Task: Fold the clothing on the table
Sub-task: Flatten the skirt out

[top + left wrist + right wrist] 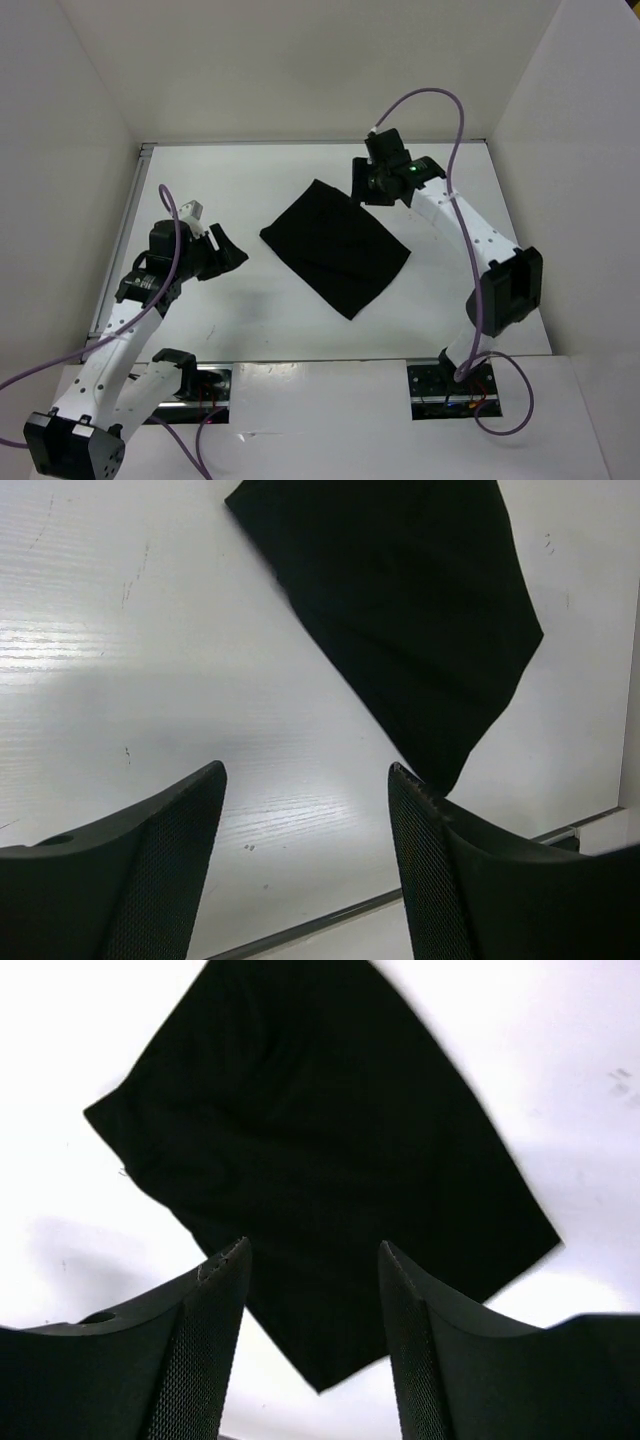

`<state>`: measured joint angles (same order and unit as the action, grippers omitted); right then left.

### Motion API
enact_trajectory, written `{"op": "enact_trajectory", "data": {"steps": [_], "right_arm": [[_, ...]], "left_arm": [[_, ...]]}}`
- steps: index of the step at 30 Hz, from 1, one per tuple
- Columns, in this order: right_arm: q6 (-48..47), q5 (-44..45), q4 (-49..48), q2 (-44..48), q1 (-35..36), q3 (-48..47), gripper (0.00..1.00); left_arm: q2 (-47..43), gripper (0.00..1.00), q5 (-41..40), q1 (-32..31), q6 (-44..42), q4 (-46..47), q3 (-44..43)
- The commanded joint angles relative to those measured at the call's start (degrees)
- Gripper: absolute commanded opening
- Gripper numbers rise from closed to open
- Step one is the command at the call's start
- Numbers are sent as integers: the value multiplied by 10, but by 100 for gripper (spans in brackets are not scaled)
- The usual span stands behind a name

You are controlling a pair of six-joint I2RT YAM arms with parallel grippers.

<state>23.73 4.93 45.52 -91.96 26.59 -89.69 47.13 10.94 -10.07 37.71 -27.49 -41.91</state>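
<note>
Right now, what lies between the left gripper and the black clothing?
Only bare white table, in the top view; the left gripper and clothing are apart.

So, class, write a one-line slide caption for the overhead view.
Black clothing lies flat on the white table between two arms, the left fingers and the right fingers both open.

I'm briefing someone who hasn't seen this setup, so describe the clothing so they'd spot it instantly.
Start from the glossy white table walled by white panels. Near its middle, between the left arm and the right arm, lies the clothing, flat and turned like a diamond. It is the only soft, matte black sheet there; the other black things are hard parts of those arms.
</note>
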Motion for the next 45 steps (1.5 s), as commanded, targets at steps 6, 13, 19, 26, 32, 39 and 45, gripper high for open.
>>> {"op": "enact_trajectory", "data": {"steps": [6, 13, 19, 26, 32, 39, 45], "right_arm": [[-79, -8, -22, -147, 64, -117, 57], [-106, 3, -21, -165, 75, -152, 57], [-106, 88, -24, -263, 59, -184, 25], [-90, 69, -31, -299, 41, -166, 6], [-90, 84, -19, -273, 36, -153, 11], [-90, 90, -8, -255, 36, -147, 12], [-90, 90, -3, -249, 36, -136, 14]], "left_arm": [[16, 56, -27, -8, 24, 39, 6], [69, 36, -121, -31, 172, 141, 24], [246, 60, -122, -55, 172, 179, -45], [357, 57, -141, -88, 190, 225, -69], [454, 55, -135, -88, 196, 253, -100], [504, 45, -135, -88, 202, 271, -118], [535, 42, -135, -88, 207, 278, -141]]}}
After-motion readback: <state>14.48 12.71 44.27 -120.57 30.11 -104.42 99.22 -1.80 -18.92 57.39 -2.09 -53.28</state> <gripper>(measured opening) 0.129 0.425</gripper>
